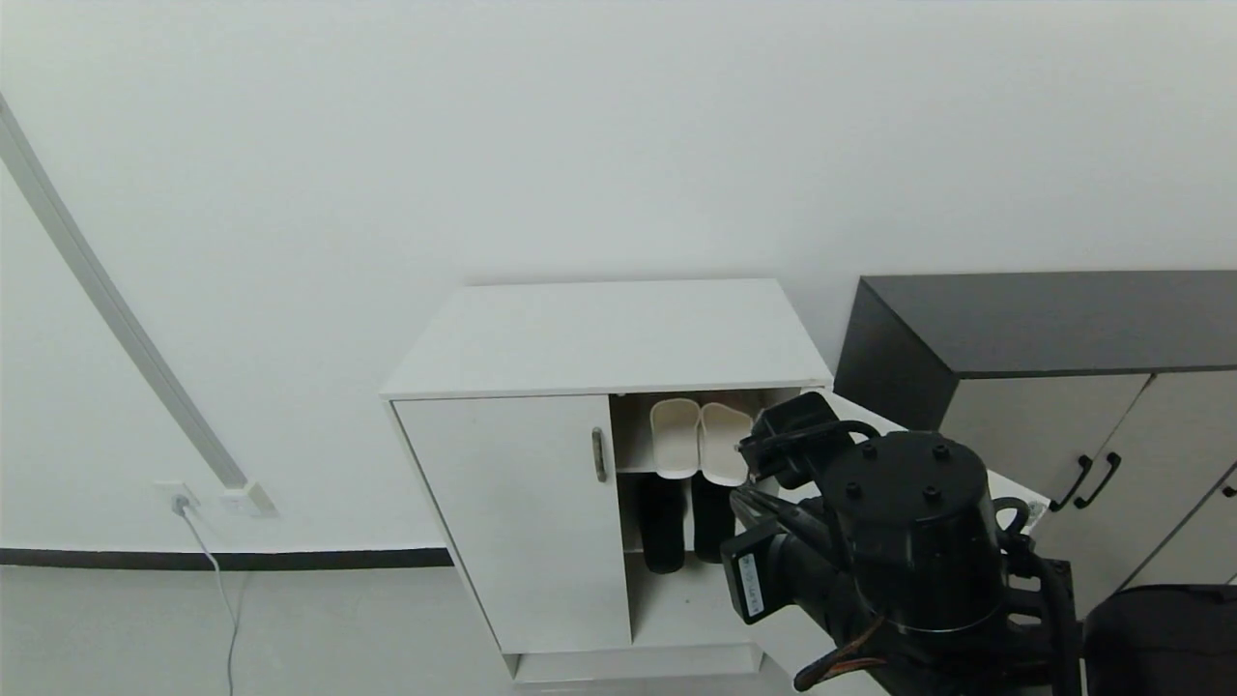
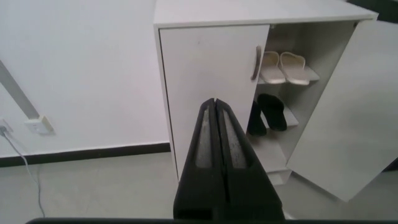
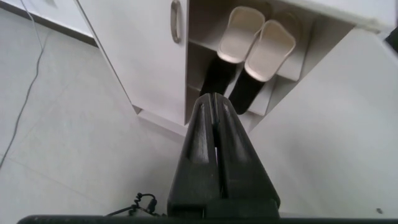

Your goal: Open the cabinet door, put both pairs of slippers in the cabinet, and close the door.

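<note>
Left gripper (image 2: 214, 106): jaws pressing together, gripping nothing, hanging in front of the closed left-hand door (image 2: 211, 81). Right gripper (image 3: 211, 99): jaws likewise pressing together and carrying nothing, pointing at the open compartment, apart from everything.

Cream foam slippers (image 3: 258, 40) are lying side by side on the upper shelf of the white laminate cabinet (image 1: 599, 338), ends jutting over that shelf's front edge. Matte black slippers (image 3: 233, 81) are sitting on the shelf below, also overhanging its front edge. The right-hand door (image 2: 348, 106) is standing swung wide, out toward the robot's right.

Judgement: both pairs are looking stowed, so closing the door is the step in hand. To do it well:
- bring the right gripper round to the door's outer face, near its free edge and away from the hinge;
- keep the jaws together and push with a flat side, following the door's arc;
- push slowly; the overhanging slipper ends may be fouling the door. If it stops short, nudge them deeper first.
</note>
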You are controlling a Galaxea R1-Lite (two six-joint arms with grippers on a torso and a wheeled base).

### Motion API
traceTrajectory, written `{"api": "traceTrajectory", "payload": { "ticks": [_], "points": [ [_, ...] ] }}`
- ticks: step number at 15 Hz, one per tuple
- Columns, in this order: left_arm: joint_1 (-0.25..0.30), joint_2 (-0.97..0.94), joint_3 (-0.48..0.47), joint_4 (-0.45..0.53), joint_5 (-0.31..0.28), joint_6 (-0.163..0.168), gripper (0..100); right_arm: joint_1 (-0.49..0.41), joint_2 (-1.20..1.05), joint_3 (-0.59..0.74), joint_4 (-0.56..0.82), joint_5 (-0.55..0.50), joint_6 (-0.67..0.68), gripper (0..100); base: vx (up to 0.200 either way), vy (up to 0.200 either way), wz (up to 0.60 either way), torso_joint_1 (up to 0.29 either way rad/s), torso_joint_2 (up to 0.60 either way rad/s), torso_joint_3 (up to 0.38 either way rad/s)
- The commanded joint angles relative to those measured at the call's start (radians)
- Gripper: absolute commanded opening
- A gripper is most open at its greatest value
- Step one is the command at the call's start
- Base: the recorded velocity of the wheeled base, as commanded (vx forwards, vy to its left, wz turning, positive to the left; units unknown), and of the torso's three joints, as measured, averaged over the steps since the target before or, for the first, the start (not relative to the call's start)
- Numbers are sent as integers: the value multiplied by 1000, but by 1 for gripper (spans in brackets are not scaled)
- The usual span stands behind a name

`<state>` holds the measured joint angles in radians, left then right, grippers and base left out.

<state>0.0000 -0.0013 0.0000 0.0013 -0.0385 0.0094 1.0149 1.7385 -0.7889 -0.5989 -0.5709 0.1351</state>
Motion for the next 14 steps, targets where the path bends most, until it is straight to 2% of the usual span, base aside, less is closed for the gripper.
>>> {"api": "traceTrajectory", "payload": {
  "ticks": [1,10,14],
  "points": [
    [0,1,0,0,0,0,0,-1,-1,0,1,0,0,0,0,0,0,242,-520,-281],
    [0,1,0,0,0,0,0,-4,-16,13,-15,-1,-6,0,0,0,0,179,-389,-213],
    [0,1,0,0,0,0,0,-39,-10,19,-15,3,-5,0,0,0,0,171,-353,-189]
  ]
}}
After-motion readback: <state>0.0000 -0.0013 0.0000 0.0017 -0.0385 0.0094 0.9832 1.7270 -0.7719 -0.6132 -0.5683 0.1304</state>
